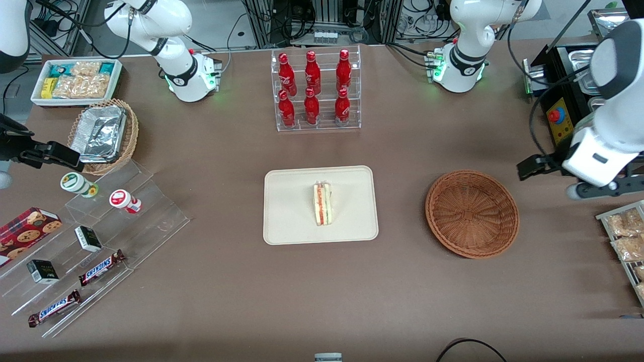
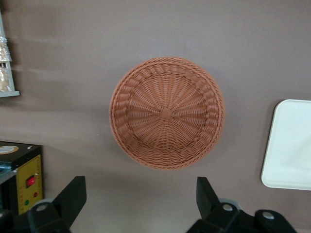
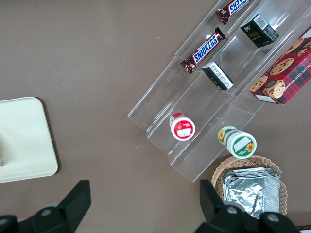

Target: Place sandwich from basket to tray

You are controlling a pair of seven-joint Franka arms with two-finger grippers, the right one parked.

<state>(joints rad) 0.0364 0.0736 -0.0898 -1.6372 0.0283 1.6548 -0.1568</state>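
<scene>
1. Step in hand: the sandwich is lying on the tray, near its middle and clear of the rim, so the placing looks done. The claw is hanging above the surface just beside the basket, toward the working arm's end, with its fingers spread wide and gripping nothing. What is left, by my judgement, is parking the arm cleanly: lifting straight up and away, keeping clear of the basket rim and of the black control box with its red button.

2. Count, from the parked arm's end toward the working arm's:
   - Snack-packet box: one.
   - Tan wicker basket of foil containers: one.
   - Cookie box: one.
   - Clear stepped rack: one, carrying two lidded cups, two small dark boxes and two Snickers bars.
   - Red Coca-Cola bottles in a clear stand: six.
   - Tray: one.
   - Sandwich: one.
   - Basket: one, reddish-brown, holding nothing.
   - Rack of bagged snacks: one, cut off by the picture's edge, so the bags cannot be counted.
</scene>
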